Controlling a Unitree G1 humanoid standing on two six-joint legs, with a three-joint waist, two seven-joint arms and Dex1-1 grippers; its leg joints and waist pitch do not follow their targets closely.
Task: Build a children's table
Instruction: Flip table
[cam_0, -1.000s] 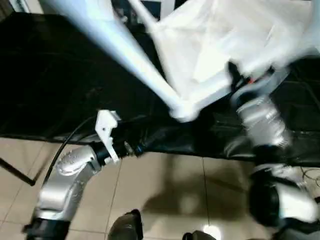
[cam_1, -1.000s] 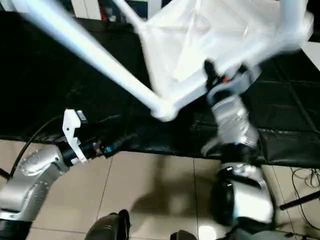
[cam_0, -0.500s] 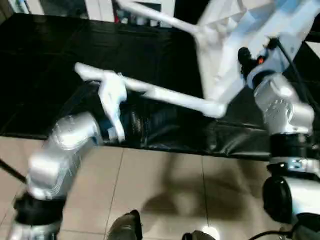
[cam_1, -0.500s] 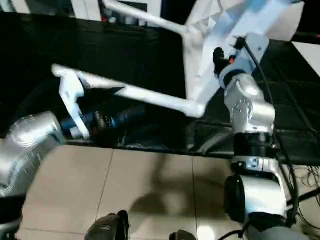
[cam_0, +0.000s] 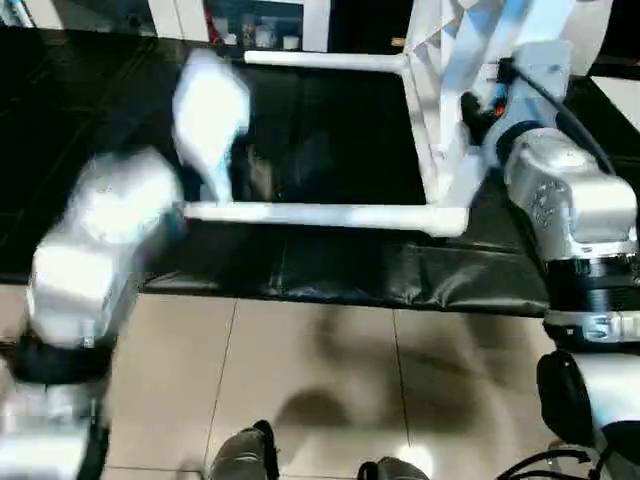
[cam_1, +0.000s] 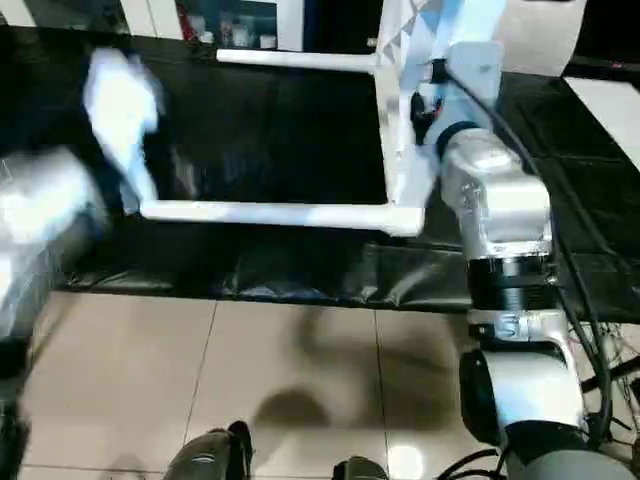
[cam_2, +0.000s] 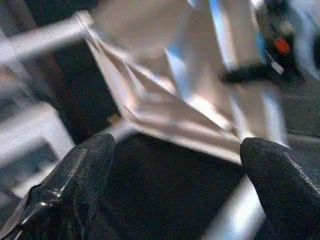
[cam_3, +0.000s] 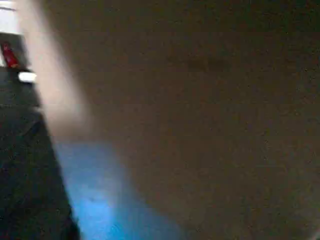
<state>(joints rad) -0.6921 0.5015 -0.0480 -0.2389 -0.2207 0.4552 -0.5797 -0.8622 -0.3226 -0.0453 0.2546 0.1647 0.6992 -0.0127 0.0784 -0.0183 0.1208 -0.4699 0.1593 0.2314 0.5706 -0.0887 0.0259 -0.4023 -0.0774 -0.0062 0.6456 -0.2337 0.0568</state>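
Observation:
The children's table is tipped on its side on the black work table. Its white ribbed top (cam_0: 440, 70) stands upright at the right, and two legs point left: a near leg (cam_0: 320, 214) and a far leg (cam_0: 320, 62). My right gripper (cam_0: 482, 103) is at the top's edge, shut on it; a black finger (cam_2: 250, 75) lies across the white plastic. My left arm (cam_0: 100, 240) is raised by the near leg's free end. The left gripper (cam_2: 177, 150) is open, its fingers (cam_2: 80, 175) wide apart, facing the ribbed underside (cam_2: 160, 100) with nothing between them.
The black-covered work table (cam_0: 90, 80) ends at a front edge (cam_0: 300, 290), with tiled floor (cam_0: 320, 380) below. A white cabinet (cam_0: 250, 20) stands behind. My feet (cam_0: 245, 460) show at the bottom.
The right arm has swung the children's table round, so its legs went from slanting upward to lying level and pointing left. The left arm rose higher above the work table.

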